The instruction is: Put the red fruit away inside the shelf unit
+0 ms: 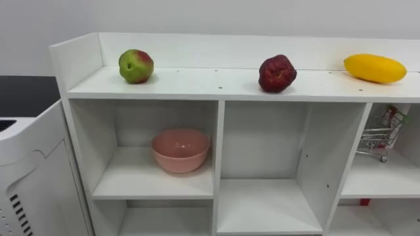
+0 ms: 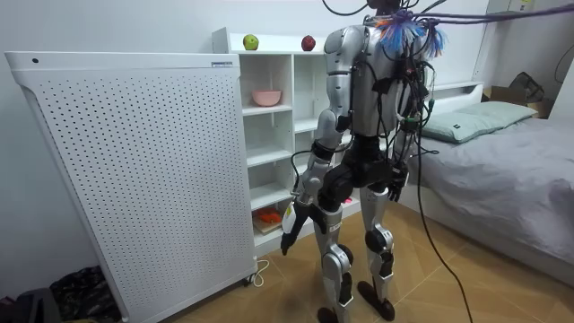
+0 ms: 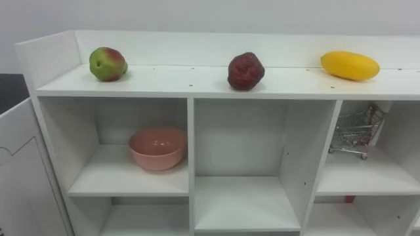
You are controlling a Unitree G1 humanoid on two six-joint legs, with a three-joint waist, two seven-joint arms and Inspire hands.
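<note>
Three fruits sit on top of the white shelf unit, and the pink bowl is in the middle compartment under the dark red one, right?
Not quite. The left eye view shows the pink bowl in the left compartment, below the green-red apple. The apple, dark red fruit and yellow fruit do sit atop the white shelf unit.

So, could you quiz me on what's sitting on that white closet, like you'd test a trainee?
1. True or false: the pink bowl sits in the compartment below the apple.
2. What stands in the compartment beneath the yellow fruit?
3. Which fruit lies in the middle on top of the closet? A) apple B) dark red fruit C) yellow fruit
Key: 1 true; 2 a small shopping cart; 3 B.
</note>
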